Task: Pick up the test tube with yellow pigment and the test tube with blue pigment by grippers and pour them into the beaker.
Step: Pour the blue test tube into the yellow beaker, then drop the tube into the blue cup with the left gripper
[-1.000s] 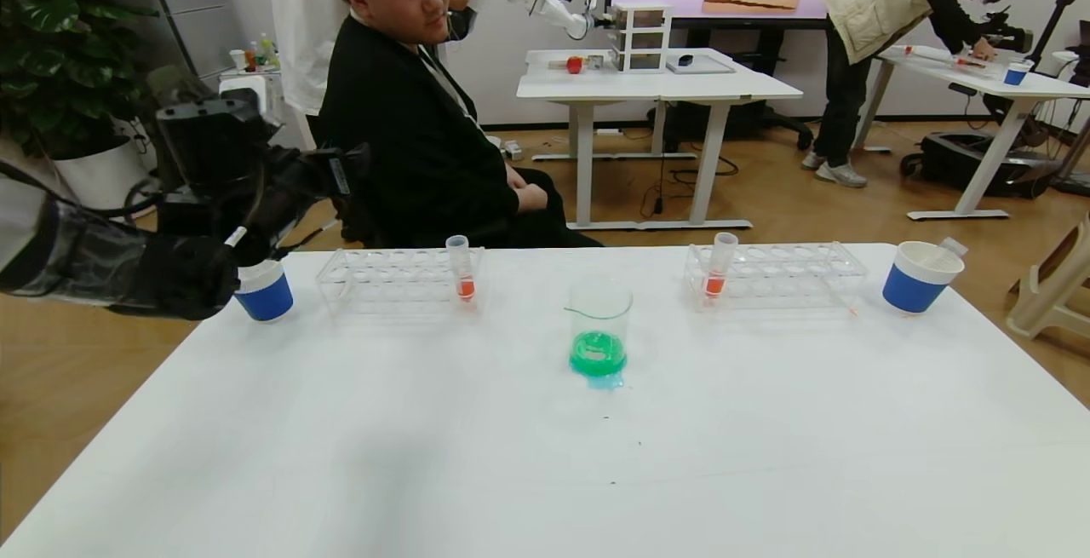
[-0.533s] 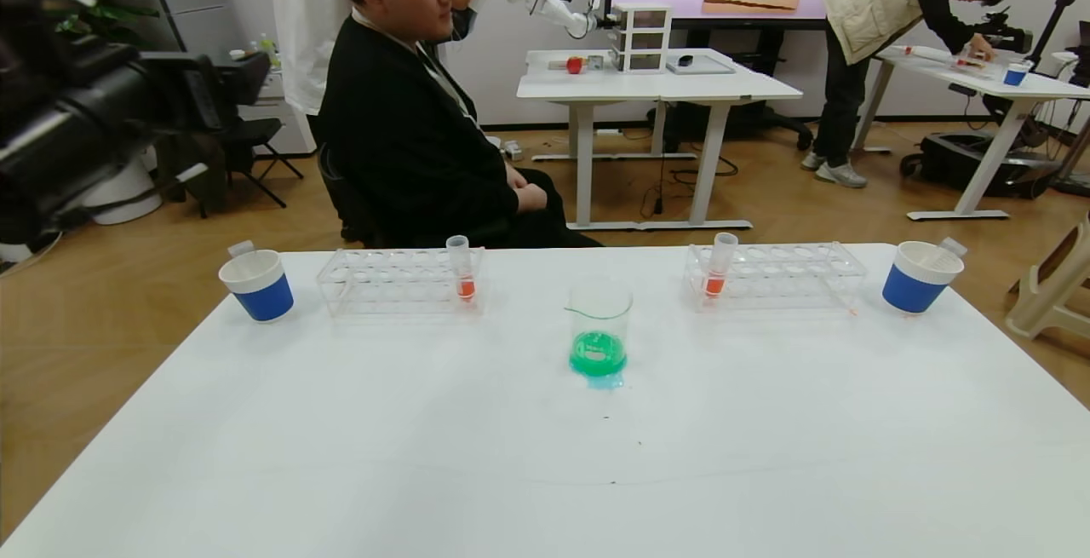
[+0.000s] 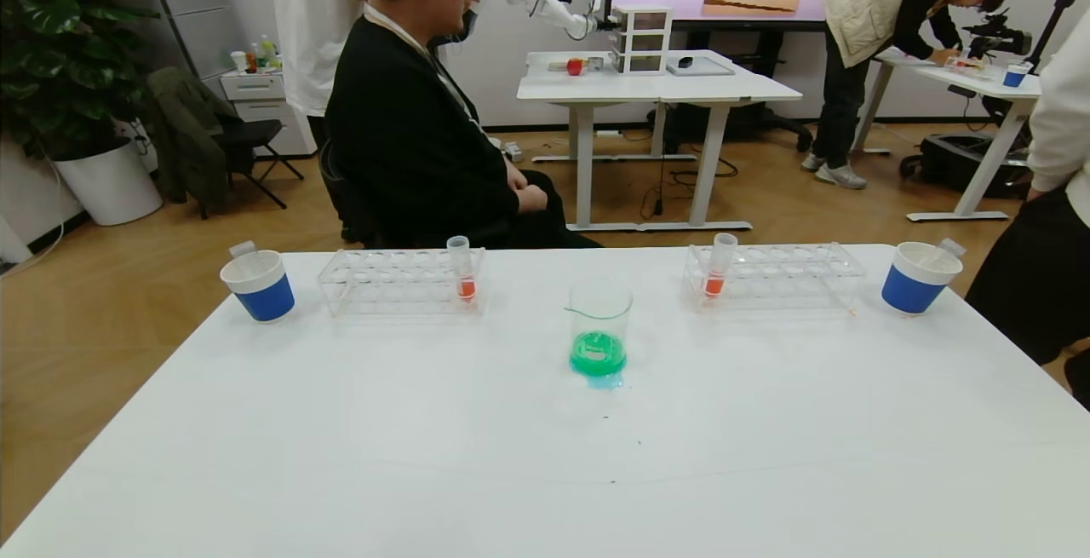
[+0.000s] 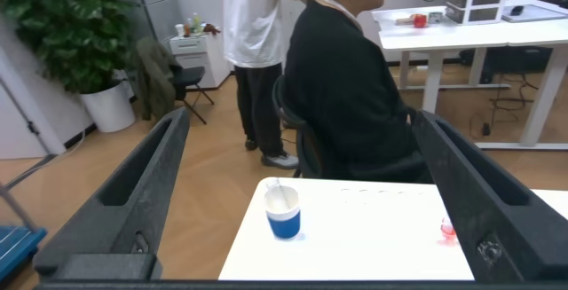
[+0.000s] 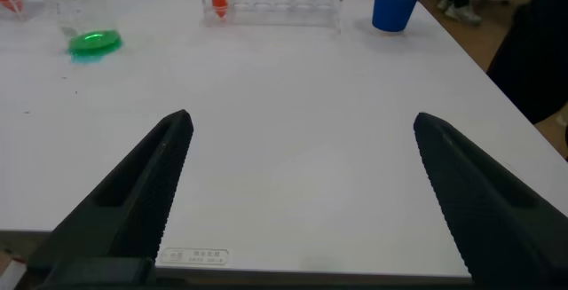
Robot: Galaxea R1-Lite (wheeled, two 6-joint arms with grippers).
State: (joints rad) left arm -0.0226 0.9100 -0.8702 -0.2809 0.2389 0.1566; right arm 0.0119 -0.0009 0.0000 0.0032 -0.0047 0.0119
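Note:
The beaker (image 3: 599,328) stands mid-table with green liquid in its bottom; it also shows in the right wrist view (image 5: 84,15). No tube with yellow or blue liquid is in view. A clear tube (image 3: 243,250) leans in the left paper cup (image 3: 260,287), and another clear tube (image 3: 949,249) leans in the right paper cup (image 3: 918,279). Neither gripper shows in the head view. My left gripper (image 4: 300,121) is open and empty, off the table's left side, facing the left cup (image 4: 284,215). My right gripper (image 5: 302,120) is open and empty over the table's near edge.
Two clear racks (image 3: 400,283) (image 3: 777,274) each hold one tube of orange-red liquid (image 3: 464,273) (image 3: 718,268). A small bluish puddle (image 3: 603,382) lies at the beaker's base. A seated man (image 3: 417,132) is behind the table; another person (image 3: 1043,226) stands at its right edge.
My left arm, over the left cup a second ago, rose and drew back out of the head view. A person has stepped in at the right edge.

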